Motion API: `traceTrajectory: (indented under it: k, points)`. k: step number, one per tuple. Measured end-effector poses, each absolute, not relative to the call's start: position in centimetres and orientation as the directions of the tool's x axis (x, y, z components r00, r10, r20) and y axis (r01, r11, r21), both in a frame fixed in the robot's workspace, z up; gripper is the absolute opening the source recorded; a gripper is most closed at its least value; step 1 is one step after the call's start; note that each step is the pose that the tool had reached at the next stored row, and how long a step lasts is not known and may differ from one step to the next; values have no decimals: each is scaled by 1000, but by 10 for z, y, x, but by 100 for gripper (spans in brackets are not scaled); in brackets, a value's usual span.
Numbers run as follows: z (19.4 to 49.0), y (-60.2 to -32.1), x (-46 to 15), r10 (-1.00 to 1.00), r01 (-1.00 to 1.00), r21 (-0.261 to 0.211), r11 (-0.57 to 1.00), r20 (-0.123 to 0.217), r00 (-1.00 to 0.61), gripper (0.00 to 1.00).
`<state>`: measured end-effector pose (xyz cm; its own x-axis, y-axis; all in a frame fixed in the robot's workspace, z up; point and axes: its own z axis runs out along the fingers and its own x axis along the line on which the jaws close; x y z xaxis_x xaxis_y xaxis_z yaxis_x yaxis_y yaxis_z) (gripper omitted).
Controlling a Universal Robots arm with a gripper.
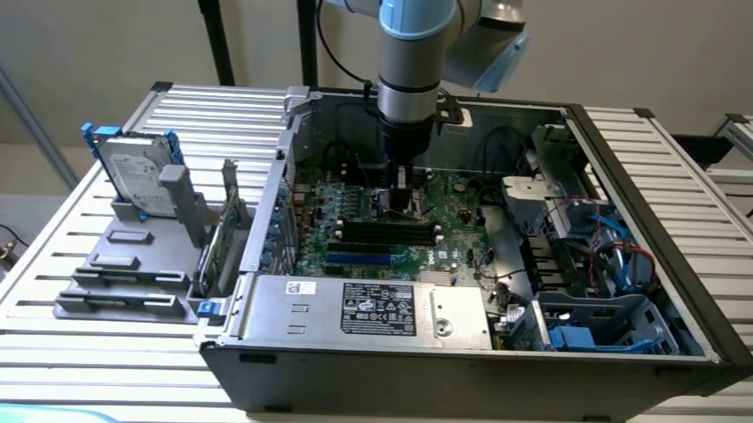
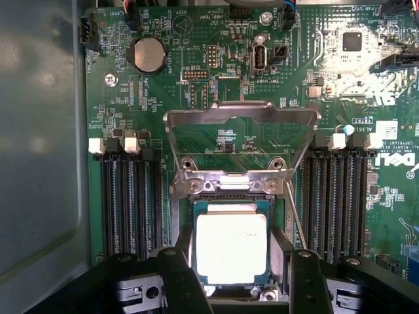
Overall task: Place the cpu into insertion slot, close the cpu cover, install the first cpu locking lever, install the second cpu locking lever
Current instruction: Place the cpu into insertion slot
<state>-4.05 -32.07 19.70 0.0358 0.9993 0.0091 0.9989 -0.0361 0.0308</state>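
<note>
Wrist view, I see: silvery square cpu [image 2: 231, 245] seated in black-rimmed insertion slot [image 2: 229, 197], grey metal cpu cover [image 2: 242, 115] raised, tool [image 2: 234, 255] open astride cpu. Exterior view: arm [image 1: 412, 62] down inside dark computer case [image 1: 471, 381].

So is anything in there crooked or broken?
Nothing looks broken or crooked. The cpu lies square in the insertion slot, and the cpu cover simply stands flipped open at the slot's edge.

Ext view: soft, even light, case [image 1: 471, 374] interior dim. Wrist view: bright; cpu [image 2: 231, 247] top glares white.
</note>
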Motion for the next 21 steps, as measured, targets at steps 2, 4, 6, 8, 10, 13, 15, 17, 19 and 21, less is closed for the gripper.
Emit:
traceTrajectory:
  k: [2, 4, 6, 8, 10, 13, 15, 17, 19, 21]
  points:
    - [197, -321, -41, 999, 999, 31, -39, 8, 39, 55]
    - [197, -321, -41, 999, 999, 31, -40, 7, 40, 55]
    - [197, -320, -41, 999, 999, 31, -40, 7, 40, 55]
    - [196, -320, -41, 999, 999, 31, -41, 6, 40, 55]
    - [196, -320, -41, 999, 999, 31, -41, 5, 40, 55]
    - [196, -320, -41, 999, 999, 30, -41, 3, 41, 55]
    - [196, -320, -41, 999, 999, 31, -41, 3, 41, 56]
    - [196, -320, -41, 999, 999, 30, -41, 2, 40, 62]
    - [197, -320, -41, 999, 999, 28, -41, 2, 41, 62]
    - [200, -320, -41, 999, 999, 27, -41, 2, 40, 62]
